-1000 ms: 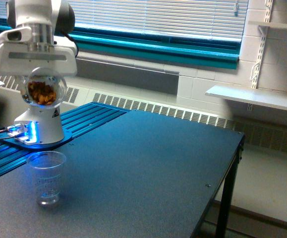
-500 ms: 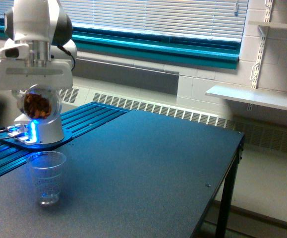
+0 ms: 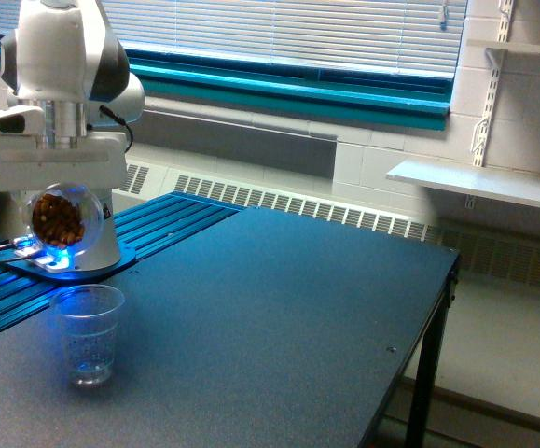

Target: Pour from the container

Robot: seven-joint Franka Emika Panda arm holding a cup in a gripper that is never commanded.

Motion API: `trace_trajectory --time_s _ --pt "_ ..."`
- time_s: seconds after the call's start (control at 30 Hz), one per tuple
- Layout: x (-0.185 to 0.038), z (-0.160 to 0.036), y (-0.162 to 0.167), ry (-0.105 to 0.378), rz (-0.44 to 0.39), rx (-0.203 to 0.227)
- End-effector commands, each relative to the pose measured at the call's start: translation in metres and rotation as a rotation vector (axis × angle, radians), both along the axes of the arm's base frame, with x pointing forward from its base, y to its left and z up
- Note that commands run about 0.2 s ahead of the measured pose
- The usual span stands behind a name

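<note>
- The container [image 3: 63, 218], held under the gripper [image 3: 60, 191], looks like clear, glossy glass or plastic; which one cannot be told. Brown, rough-looking nut-like pieces show through its wall.
- The cup [image 3: 88, 333], below the container, is thin transparent plastic with faint printed marks and a smooth, shiny wall.
- The table [image 3: 279, 317] under the cup has a dark, matt, finely speckled top.
- The arm's shell [image 3: 60, 56], above the container, is smooth, glossy white plastic.
</note>
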State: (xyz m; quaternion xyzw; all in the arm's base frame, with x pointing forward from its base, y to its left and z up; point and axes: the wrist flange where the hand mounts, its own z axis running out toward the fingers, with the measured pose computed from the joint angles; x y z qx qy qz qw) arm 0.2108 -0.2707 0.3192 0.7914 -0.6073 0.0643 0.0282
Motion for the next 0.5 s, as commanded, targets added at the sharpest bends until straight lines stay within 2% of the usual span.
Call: trace_trajectory --time_s 0.03,0.3,0.5 --pt "0.009 -0.005 0.008 0.002 0.024 0.002" --pt "0.013 -0.014 0.019 0.032 0.057 0.020" --pt "0.016 -0.013 0.018 0.039 0.056 0.013"
